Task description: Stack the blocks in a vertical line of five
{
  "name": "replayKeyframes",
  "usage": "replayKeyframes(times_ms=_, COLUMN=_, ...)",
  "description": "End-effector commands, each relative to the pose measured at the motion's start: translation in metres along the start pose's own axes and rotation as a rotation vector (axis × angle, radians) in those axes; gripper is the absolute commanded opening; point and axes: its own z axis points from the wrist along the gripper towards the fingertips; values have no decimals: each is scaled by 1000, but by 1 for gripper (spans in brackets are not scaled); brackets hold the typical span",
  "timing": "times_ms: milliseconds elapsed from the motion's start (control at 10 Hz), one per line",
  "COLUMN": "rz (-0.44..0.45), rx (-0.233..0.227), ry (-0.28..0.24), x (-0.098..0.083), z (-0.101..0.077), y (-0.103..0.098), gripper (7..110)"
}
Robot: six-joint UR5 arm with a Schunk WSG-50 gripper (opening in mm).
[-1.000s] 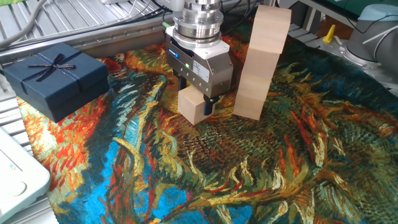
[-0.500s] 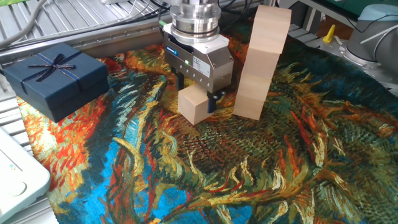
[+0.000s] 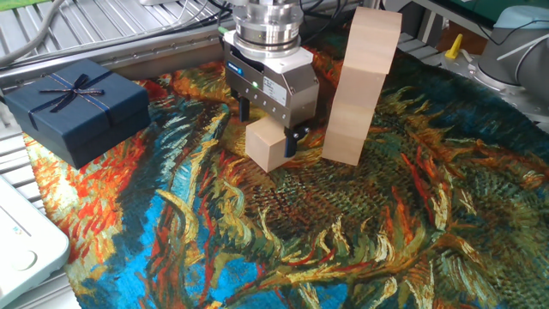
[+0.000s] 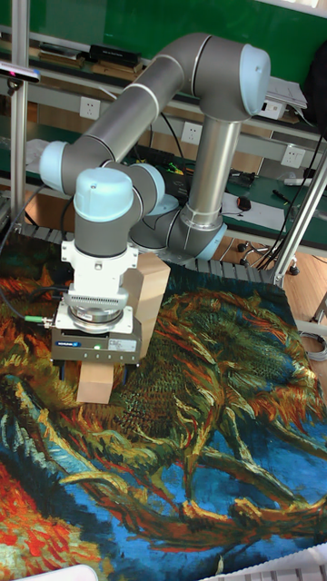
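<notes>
A single pale wooden block (image 3: 268, 148) rests on the painted cloth, also visible in the tall fixed view (image 4: 94, 382). My gripper (image 3: 268, 129) hangs straight over it, open, one dark finger (image 3: 244, 110) at the block's far left side and the other at its near right side. The block is not lifted. Just to its right, a tall upright stack of the same blocks (image 3: 360, 86) stands on the cloth. In the tall fixed view the stack (image 4: 153, 283) is partly hidden behind my gripper (image 4: 95, 368).
A dark navy gift box with a bow (image 3: 75, 107) sits at the left edge of the cloth. A white object (image 3: 21, 245) lies at the lower left corner. Metal rails (image 3: 129, 43) run along the back, and the grey base of my own arm (image 3: 515, 51) is at the far right.
My gripper has risen slightly and shifted a little left. The single block has stayed where it was on the cloth.
</notes>
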Motion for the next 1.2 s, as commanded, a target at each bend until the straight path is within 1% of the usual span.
replayKeyframes(times_ms=0, rz=35, rx=-11, ry=-18, x=-3, z=2, y=5, gripper=88)
replayKeyframes(times_ms=500, rz=35, rx=-8, ry=-21, x=-4, z=4, y=6, gripper=88)
replayKeyframes(times_ms=800, rz=36, rx=14, ry=-31, x=-6, z=6, y=3, gripper=88)
replayKeyframes(times_ms=1100, rz=47, rx=22, ry=-44, x=-9, z=11, y=7, gripper=88)
